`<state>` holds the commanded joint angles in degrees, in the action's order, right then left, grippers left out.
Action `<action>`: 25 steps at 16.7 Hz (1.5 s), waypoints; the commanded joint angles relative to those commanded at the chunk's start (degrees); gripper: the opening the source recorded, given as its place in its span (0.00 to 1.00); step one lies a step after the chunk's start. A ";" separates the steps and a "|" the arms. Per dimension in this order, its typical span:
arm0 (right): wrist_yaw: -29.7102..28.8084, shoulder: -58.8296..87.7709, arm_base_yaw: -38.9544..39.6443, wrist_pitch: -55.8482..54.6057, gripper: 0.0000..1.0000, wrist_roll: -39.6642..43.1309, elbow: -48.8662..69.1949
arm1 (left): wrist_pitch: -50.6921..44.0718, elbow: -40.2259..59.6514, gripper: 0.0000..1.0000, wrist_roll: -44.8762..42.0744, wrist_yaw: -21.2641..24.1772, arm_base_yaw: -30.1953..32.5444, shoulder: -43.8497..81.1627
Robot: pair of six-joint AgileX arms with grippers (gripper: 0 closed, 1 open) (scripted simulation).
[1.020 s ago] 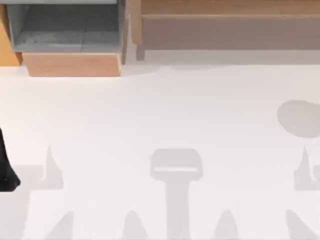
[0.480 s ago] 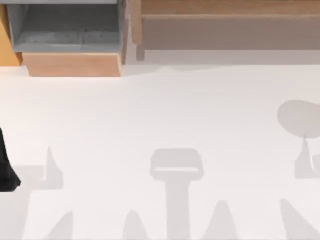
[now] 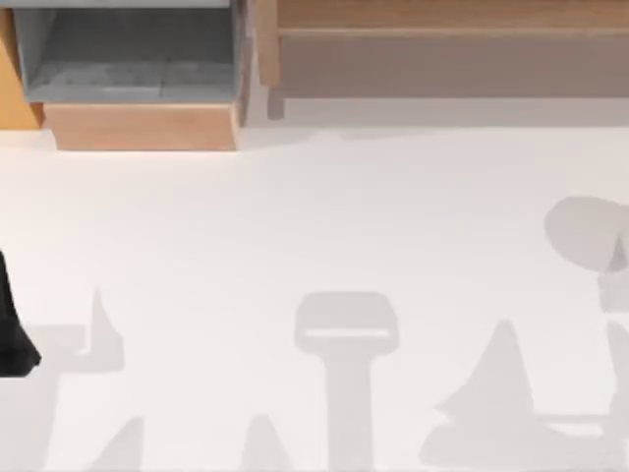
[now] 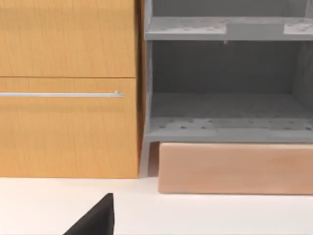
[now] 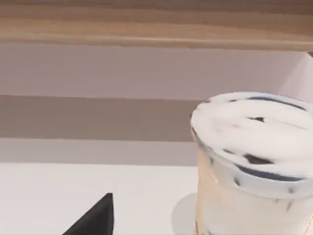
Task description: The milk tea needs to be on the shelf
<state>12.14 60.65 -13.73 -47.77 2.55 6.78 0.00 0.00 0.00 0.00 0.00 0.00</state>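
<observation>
The milk tea (image 5: 252, 161), a pale cup with a whitish top and dark specks, stands upright on the white table (image 3: 314, 236), in front of the shelf (image 5: 146, 29). One dark finger of the right gripper shows near it; whether that gripper is apart or together, I cannot tell. The left arm (image 3: 12, 324) is parked at the table's left edge, facing the grey compartment (image 4: 225, 88) beside an orange cabinet (image 4: 68, 88).

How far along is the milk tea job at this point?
Nothing is done yet: the milk tea stands on the white table, in front of the shelf, ungrasped. The right arm is near the cup. Grasping, lifting and placing all remain. The left arm sits at the table's left edge.
</observation>
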 joint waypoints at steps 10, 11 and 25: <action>6.40 33.59 -7.07 -24.82 1.00 1.22 3.19 | 0.00 0.00 1.00 0.00 0.00 0.00 0.00; 6.45 33.82 -7.12 -24.98 1.00 1.23 3.21 | 0.00 0.00 1.00 0.00 0.00 0.00 0.00; 1.39 48.79 -2.20 -24.94 1.00 0.20 18.49 | 0.00 0.00 1.00 0.00 0.00 0.00 0.00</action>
<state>13.53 109.43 -15.93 -72.71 2.75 25.27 0.00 0.00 0.00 0.00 0.00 0.00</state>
